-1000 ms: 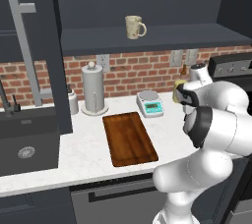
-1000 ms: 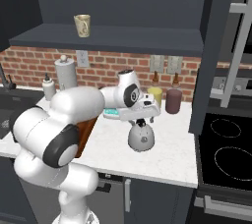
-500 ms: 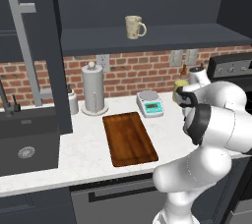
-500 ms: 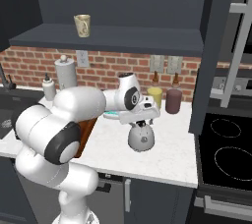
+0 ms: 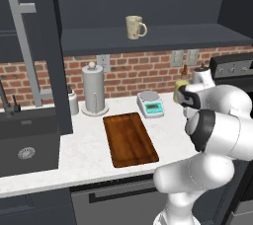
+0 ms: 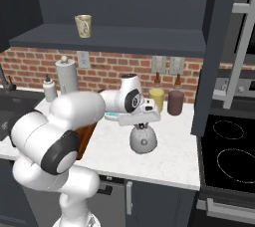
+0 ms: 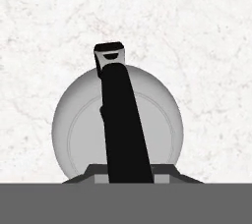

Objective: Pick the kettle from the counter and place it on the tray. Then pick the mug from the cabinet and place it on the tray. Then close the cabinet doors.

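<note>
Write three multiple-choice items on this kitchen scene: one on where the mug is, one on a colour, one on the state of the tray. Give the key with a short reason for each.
1. Where is the mug?
A. On the cabinet shelf
B. On the tray
C. In the sink

2. What colour is the tray?
A. White
B. Dark brown
C. Green

3. What lies on the tray?
A. The kettle
B. The mug
C. Nothing yet

Key:
1. A, the mug stands upright on the dark shelf above the brick wall.
2. B, it is a dark brown wooden board on the white counter.
3. C, the board is bare in the left base view; the kettle sits on the counter by the canisters, with the gripper right above it.
</note>
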Motion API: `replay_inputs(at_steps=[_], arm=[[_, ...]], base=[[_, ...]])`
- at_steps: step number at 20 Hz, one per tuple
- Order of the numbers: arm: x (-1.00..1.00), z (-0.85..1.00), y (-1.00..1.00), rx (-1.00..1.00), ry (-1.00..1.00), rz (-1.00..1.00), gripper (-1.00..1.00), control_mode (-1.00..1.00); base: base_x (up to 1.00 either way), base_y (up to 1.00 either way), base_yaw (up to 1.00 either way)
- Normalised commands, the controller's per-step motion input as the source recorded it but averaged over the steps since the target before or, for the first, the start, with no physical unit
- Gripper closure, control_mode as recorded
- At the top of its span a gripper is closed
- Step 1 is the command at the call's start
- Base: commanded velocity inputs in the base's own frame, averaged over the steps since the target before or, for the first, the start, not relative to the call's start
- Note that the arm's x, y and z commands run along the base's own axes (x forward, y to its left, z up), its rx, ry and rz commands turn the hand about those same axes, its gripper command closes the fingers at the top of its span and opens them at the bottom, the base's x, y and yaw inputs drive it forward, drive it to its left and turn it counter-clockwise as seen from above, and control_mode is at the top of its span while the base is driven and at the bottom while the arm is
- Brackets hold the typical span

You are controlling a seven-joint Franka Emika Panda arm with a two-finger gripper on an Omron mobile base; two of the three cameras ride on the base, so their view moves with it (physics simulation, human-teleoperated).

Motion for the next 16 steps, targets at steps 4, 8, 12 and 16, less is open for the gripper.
replay_inputs(at_steps=[4,8,12,16], arm=[[-0.35,0.11,0.19,0.1,-0.01,0.04,1.0,-1.0],[-0.39,0.21,0.31,0.12,-0.02,0.08,1.0,-1.0],[-0.5,0.17,0.53,0.13,0.0,0.03,1.0,-1.0],[-0.32,0.31,0.58,0.08,-0.04,0.06,1.0,-1.0]], base=[[0.0,0.0,0.0],[0.0,0.0,0.0],[0.0,0.0,0.0],[0.0,0.0,0.0]])
